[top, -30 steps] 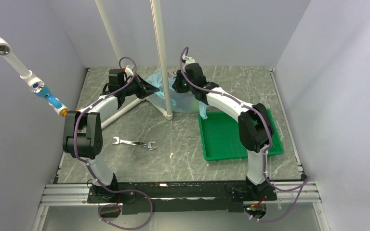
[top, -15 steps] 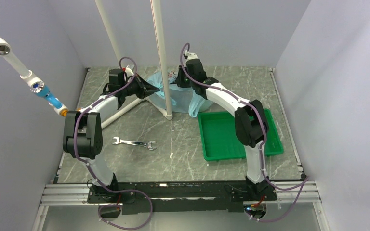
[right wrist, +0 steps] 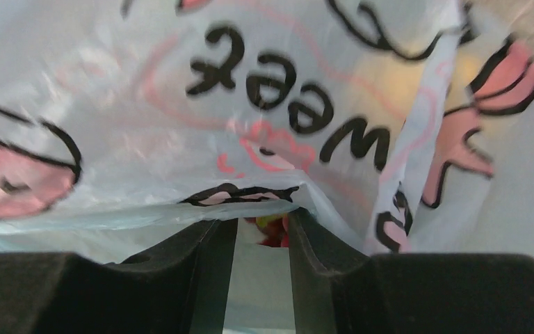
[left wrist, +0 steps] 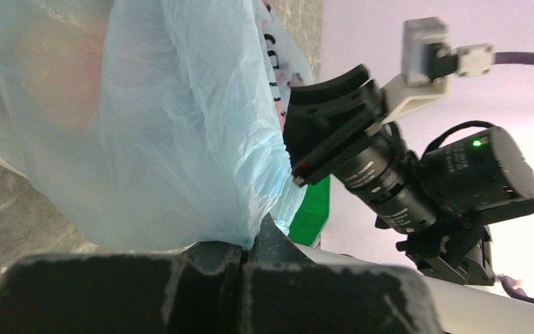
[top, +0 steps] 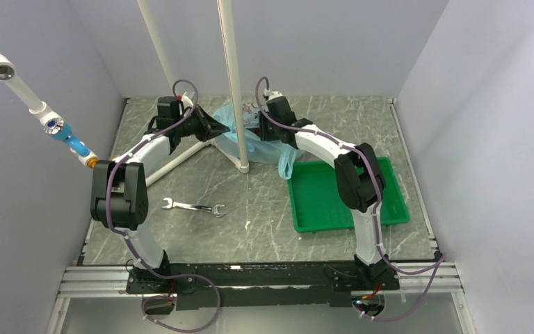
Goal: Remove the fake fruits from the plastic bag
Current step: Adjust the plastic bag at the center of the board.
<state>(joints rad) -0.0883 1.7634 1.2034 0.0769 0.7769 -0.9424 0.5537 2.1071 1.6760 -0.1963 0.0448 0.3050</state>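
Observation:
The light-blue plastic bag (top: pixel 254 142) lies at the back of the table beside the white pole; it fills the left wrist view (left wrist: pixel 146 118) and the right wrist view (right wrist: pixel 264 104), where its dark and pink print shows. My left gripper (top: pixel 221 129) is shut on the bag's left edge (left wrist: pixel 256 240). My right gripper (top: pixel 259 131) is at the bag's mouth, its jaws a little apart (right wrist: pixel 263 226), with the bag's rim lying over the fingertips. A red-green fake fruit (right wrist: pixel 272 233) shows between them inside the bag. The other fruits are hidden.
A green tray (top: pixel 320 198) sits right of the bag. A wrench (top: pixel 195 207) lies at front left. A white pole (top: pixel 235 83) stands on a foot by the bag, with a slanted white bar (top: pixel 170 163) to its left. My right arm's wrist camera (left wrist: pixel 452 174) is close to the left gripper.
My right gripper has moved down into the bag's mouth. The bag's right flap has shifted towards the tray. My left gripper has kept its hold and place.

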